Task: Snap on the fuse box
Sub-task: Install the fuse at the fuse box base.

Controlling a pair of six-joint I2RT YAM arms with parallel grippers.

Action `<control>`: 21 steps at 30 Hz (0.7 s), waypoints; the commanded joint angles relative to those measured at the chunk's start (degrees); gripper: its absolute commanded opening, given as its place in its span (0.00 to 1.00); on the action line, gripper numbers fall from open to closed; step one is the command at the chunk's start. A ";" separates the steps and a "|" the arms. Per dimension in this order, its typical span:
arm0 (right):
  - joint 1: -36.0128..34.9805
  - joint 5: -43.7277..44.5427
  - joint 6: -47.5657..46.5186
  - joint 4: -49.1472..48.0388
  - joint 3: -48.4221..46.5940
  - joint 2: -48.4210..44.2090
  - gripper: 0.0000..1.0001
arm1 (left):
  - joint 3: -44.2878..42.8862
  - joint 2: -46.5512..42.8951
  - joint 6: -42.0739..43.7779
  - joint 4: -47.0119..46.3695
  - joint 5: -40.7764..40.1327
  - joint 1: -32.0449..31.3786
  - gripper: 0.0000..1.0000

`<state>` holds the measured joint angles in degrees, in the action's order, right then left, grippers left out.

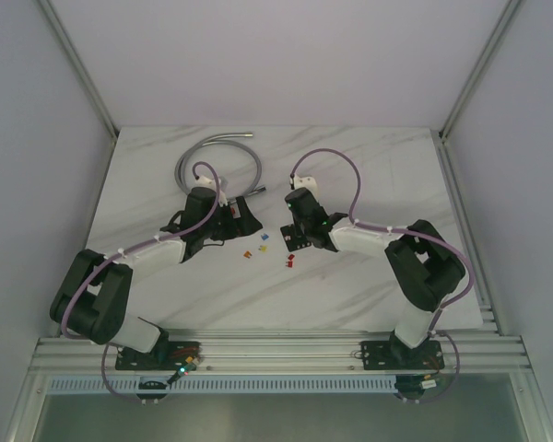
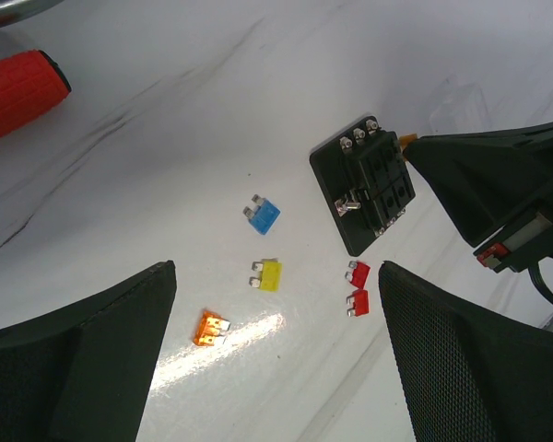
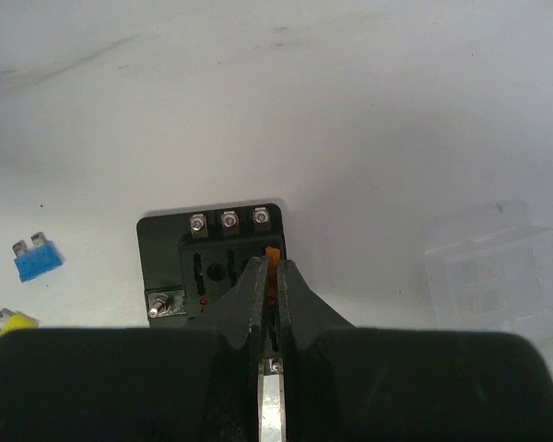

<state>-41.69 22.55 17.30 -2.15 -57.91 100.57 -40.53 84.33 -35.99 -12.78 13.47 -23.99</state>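
The fuse box [image 3: 166, 253] lies flat on the counter [image 3: 350, 110] with its slots facing up, directly under the right gripper [image 3: 271, 269]. That gripper is clenched on a small orange fuse [image 3: 273, 254] poised at one slot, probably so it can be pressed straight in. The slots that show look unfilled, though the gripper hides some. The clear cover [image 3: 493, 272] sits off the box, just beside it, with nothing in it. The left gripper [image 2: 274, 269] hangs released, spread wide above the loose fuses [image 2: 358, 274] — standing by rather than helping, I judge.
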 commanded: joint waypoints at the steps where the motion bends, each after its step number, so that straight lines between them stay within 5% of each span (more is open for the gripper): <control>1: -0.41 1.12 -0.61 0.31 -0.74 -1.06 0.00 | -1.33 0.53 -0.22 0.47 0.86 0.34 1.00; 21: -0.41 -3.65 -7.06 0.56 -0.53 -0.11 0.00 | -1.37 0.40 -0.05 0.47 1.79 0.34 1.00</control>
<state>-41.69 19.94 11.62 -1.58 -57.91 100.57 -40.53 84.33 -35.99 -12.78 14.15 -23.99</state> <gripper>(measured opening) 0.090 0.998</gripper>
